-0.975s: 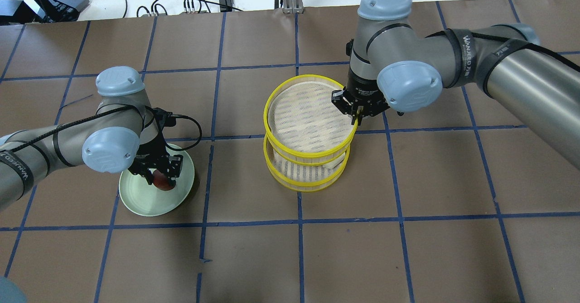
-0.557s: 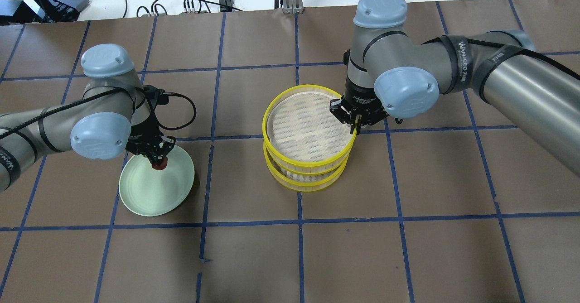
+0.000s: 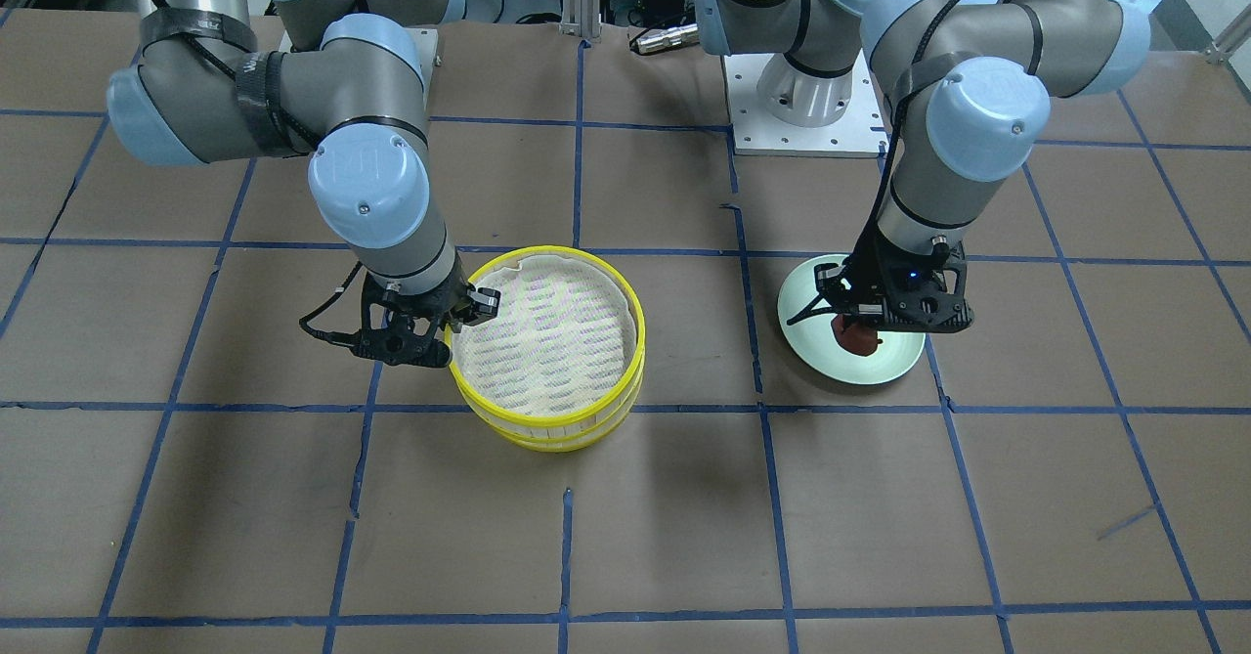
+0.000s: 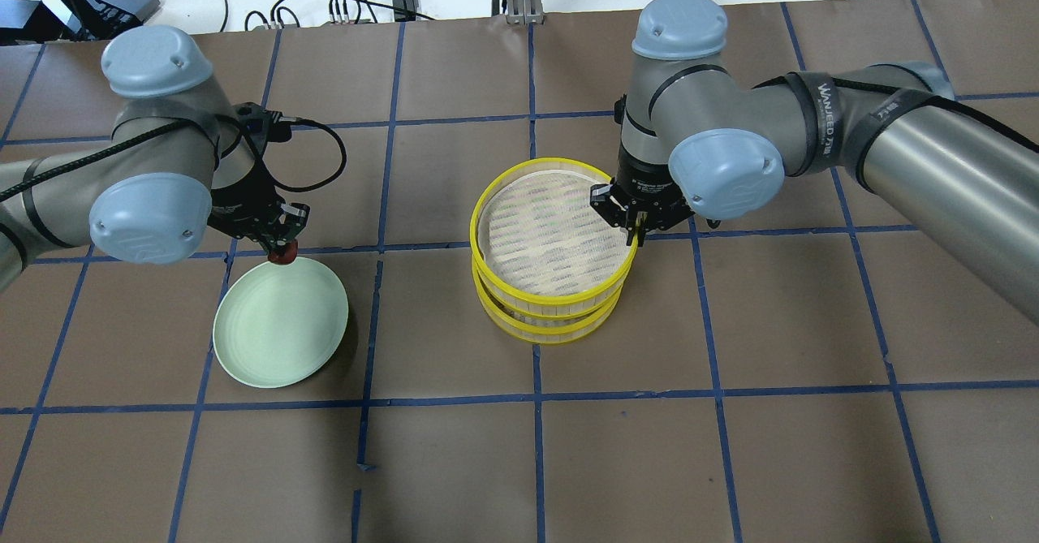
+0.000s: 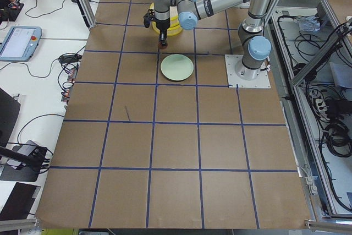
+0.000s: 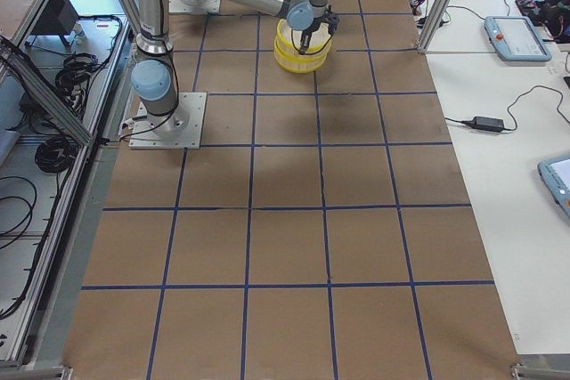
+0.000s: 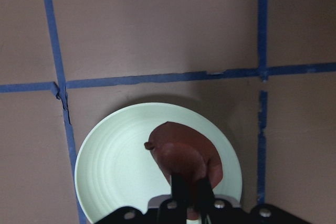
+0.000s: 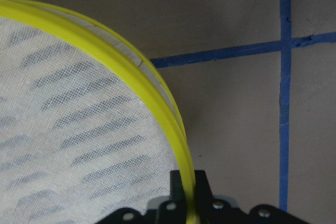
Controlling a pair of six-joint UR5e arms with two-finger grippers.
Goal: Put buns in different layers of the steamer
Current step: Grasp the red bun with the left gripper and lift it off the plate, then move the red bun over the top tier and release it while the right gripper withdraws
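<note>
My left gripper point(image 4: 282, 249) is shut on the dark reddish-brown bun point(image 4: 282, 257) and holds it in the air over the far edge of the pale green plate point(image 4: 276, 332). The left wrist view shows the bun point(image 7: 184, 153) between the fingers above the plate point(image 7: 115, 166). My right gripper point(image 4: 635, 233) is shut on the yellow rim point(image 8: 176, 129) of the upper steamer tray point(image 4: 552, 230), which sits stacked on the lower tray point(image 4: 560, 337). The upper tray's white cloth bottom is bare. The white bun is hidden under the upper tray.
The plate point(image 3: 880, 372) lies about one grid square from the steamer stack point(image 3: 547, 341). Cables point(image 4: 341, 3) and black boxes lie beyond the table's far edge. The arm base plates point(image 3: 801, 116) stand at the robot's side of the table.
My left gripper has lifted the reddish-brown bun off the plate and moved it toward the far side. My right gripper has lowered the upper tray squarely onto the lower one, which covers the white bun.
</note>
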